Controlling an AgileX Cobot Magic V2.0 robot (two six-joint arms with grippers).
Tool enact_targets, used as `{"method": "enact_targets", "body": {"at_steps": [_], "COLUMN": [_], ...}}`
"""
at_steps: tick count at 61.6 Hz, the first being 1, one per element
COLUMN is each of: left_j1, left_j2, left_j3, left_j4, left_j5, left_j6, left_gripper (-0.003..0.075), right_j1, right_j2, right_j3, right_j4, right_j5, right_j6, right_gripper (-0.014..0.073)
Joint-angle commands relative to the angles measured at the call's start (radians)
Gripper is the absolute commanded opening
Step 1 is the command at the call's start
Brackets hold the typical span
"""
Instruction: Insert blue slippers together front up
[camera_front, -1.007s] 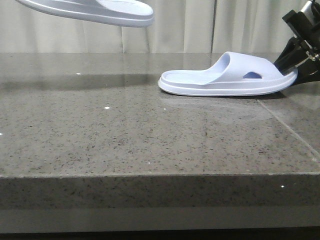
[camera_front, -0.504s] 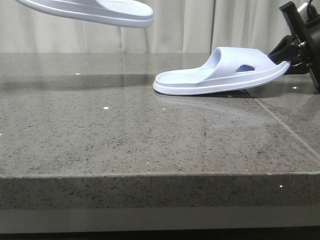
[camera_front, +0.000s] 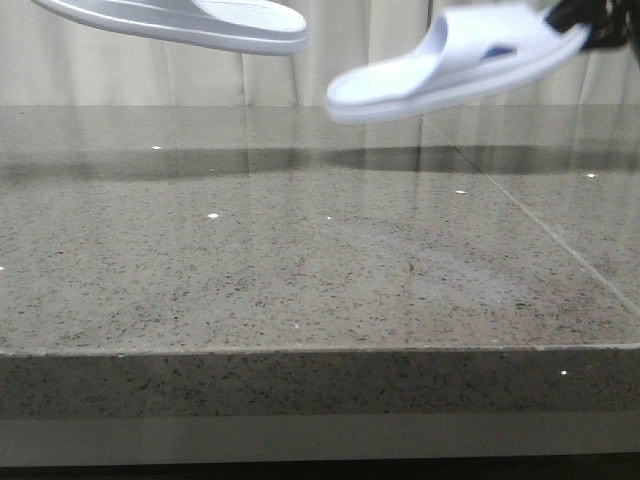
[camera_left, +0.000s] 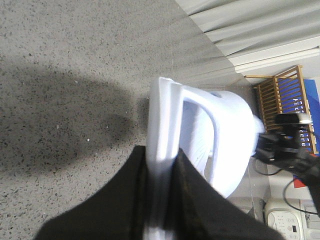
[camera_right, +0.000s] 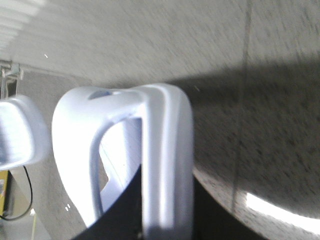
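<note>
Pale pleated curtains hang behind a speckled grey stone desk, whose polished top shows a thin seam running on the right side and dark shadows under both slippers.

Both blue slippers are in the air, clear of the desk. The left slipper sits at the upper left of the front view, cut off by the frame edge, its sole nearly level with a slight downward slope toward the right. The right slipper hangs at the upper right, blurred, tilted so that its strap end is higher and its open end dips toward the middle. An oval hole shows in the side of its strap. The two slippers are apart, with a gap of curtain between them.

In the left wrist view, the left claw is clamped on the sole edge of the left slipper, one dark finger on each side of the rim. In the right wrist view, the right claw likewise grips the sole rim of the right slipper, and the other slipper shows at the edge of that view. In the front view only a dark bit of the right claw shows at the strap end.
</note>
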Motion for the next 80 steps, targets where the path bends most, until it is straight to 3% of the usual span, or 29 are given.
{"method": "enact_targets", "body": {"at_steps": [1, 27, 55, 80], "left_j1": [-0.004, -0.008, -0.103, -0.132], "left_j2": [-0.052, -0.052, -0.052, -0.052], "left_j3": [-0.025, -0.025, -0.025, -0.025], "left_j4": [-0.084, -0.101, -0.149, -0.349], "left_j5": [0.071, 0.082, 0.082, 0.082], "left_j6": [-0.006, -0.006, -0.006, -0.006], "left_gripper": [-0.0019, -0.0019, -0.0019, -0.0019], "right_j1": [-0.005, 0.006, 0.139, 0.157], "right_j2": [-0.088, -0.127, -0.129, -0.129], "right_j3": [-0.085, -0.124, -0.124, -0.123], "right_j4": [0.066, 0.181, 0.186, 0.275], "right_j5": [0.127, 0.128, 0.127, 0.127], "right_j6": [0.04, 0.061, 0.059, 0.059], "right_gripper": [-0.0059, -0.0059, -0.0059, -0.0059]}}
